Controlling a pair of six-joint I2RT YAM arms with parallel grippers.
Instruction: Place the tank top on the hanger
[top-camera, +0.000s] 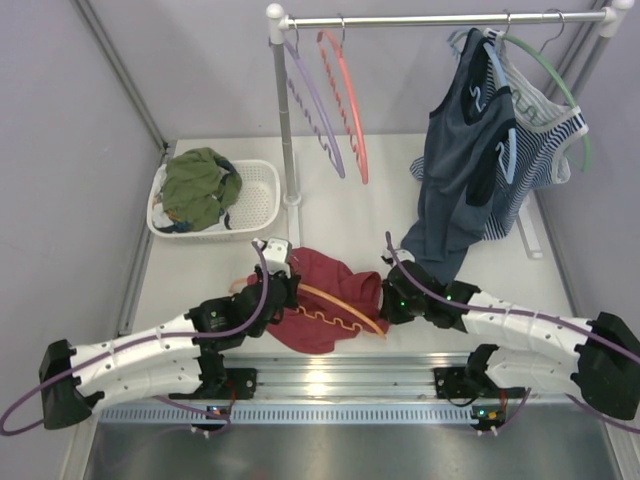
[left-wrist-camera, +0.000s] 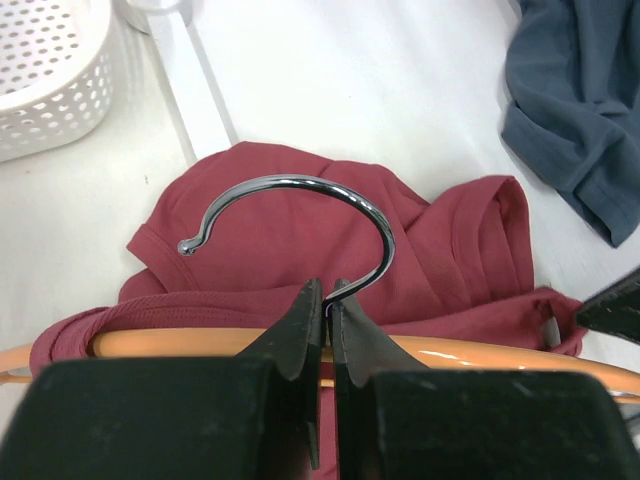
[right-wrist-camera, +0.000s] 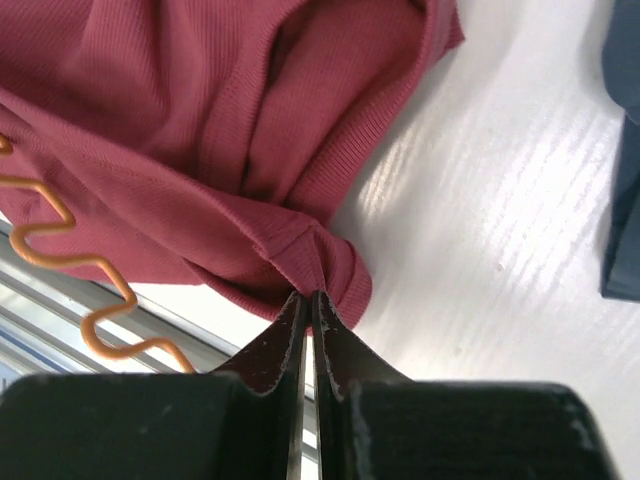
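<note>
Red cloth, the tank top (right-wrist-camera: 200, 130), lies bunched on the counter (right-wrist-camera: 480, 250) just ahead of the right hand (right-wrist-camera: 309, 298), which is pinched tight on a small fold of its edge. The left hand (left-wrist-camera: 326, 292) is squeezed shut on the orange hanger (left-wrist-camera: 200, 342), right under its metal hook (left-wrist-camera: 300, 185). That pinch is tiny, so I think a hard pull could slip the cloth out, or the wavy bar (right-wrist-camera: 60, 257) could snag the top.

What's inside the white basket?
A crumpled green cloth lies on top in the basket. Scraps of other fabric peek out below it; the rest is covered.
</note>
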